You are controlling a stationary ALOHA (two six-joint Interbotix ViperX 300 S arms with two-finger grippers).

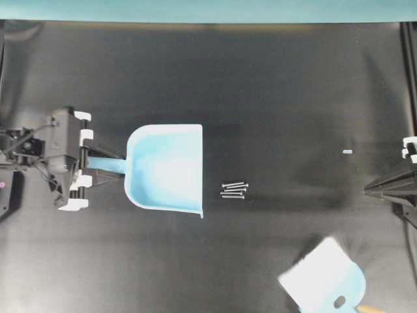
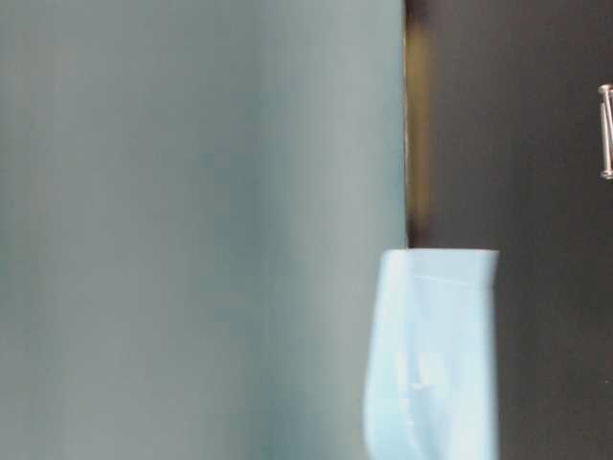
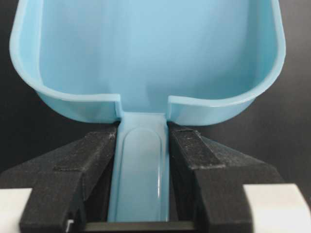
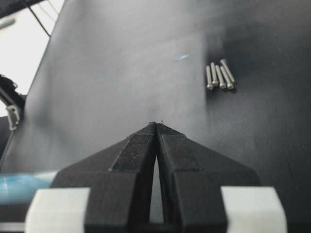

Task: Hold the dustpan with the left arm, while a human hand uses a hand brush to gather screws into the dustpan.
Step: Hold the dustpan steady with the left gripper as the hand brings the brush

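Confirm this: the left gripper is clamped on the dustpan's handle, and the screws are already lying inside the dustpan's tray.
Wrong on the screws. In the overhead view they lie on the table just outside the open edge of the dustpan, not in its tray. The left gripper is indeed clamped on the handle, as the left wrist view shows.

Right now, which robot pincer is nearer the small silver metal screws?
Left. The left pincer grips the light blue plastic dustpan lying beside the screws; the right pincer sits farther off, closed.

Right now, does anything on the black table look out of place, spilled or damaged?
Only a tiny pale blue speck lies alone, apart from the five silver metal screws grouped before the light blue plastic dustpan. Nothing looks damaged.
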